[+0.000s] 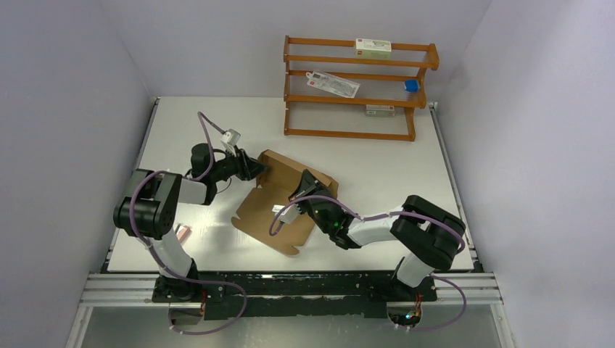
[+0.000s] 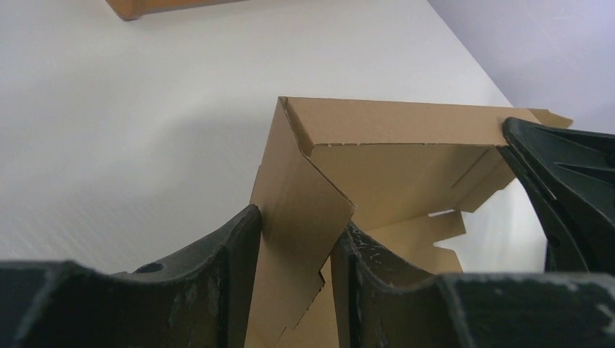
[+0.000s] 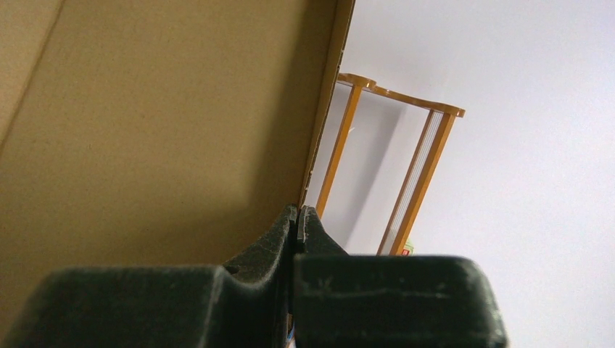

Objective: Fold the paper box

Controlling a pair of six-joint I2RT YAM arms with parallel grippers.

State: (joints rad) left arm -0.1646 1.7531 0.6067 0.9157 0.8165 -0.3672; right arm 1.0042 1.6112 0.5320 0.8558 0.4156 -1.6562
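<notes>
Paper box (image 1: 262,212) sits mid-counter (image 1: 391,181), half-formed. Its long axis runs near-to-far, with the far end skewed right. Far walls are raised; the flat tabbed flap points near-left. Left gripper (image 2: 294,217) fingers are apart, straddling the raised far-left corner wall. Right gripper (image 3: 299,212) fingers are together, tips pinching the raised far wall's edge.

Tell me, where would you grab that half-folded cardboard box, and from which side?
On the paper box, the raised side wall, from the left: upright and thin, so jaws can straddle it, as the left gripper does. The base lies flat.
</notes>
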